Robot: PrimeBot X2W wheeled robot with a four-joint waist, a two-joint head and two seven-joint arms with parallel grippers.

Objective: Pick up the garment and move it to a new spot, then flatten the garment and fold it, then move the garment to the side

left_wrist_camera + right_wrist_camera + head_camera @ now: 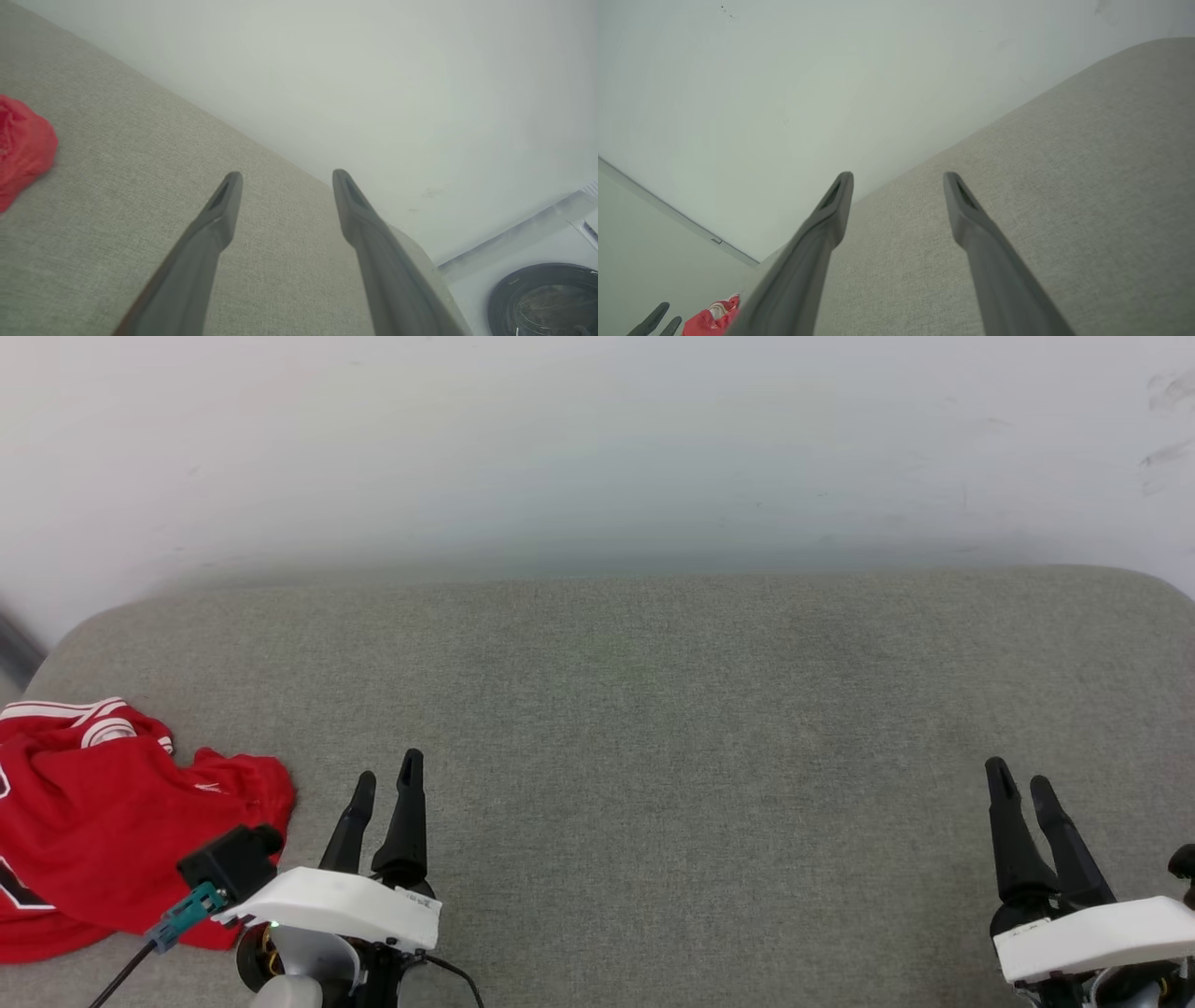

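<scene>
The garment (pixel 93 831) lies crumpled at the cushion's (pixel 653 709) near left corner, so the left end effector (pixel 387 770), jaws apart just beside it, may pinch one loose fold and drag it bunched; the right end effector (pixel 1019 775), likewise apart, sits well away.

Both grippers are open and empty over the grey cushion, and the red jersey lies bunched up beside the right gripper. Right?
Not the right one. The head view shows the red jersey bunched up beside the left gripper, far from the right gripper. Both are open and empty over the grey cushion.
</scene>
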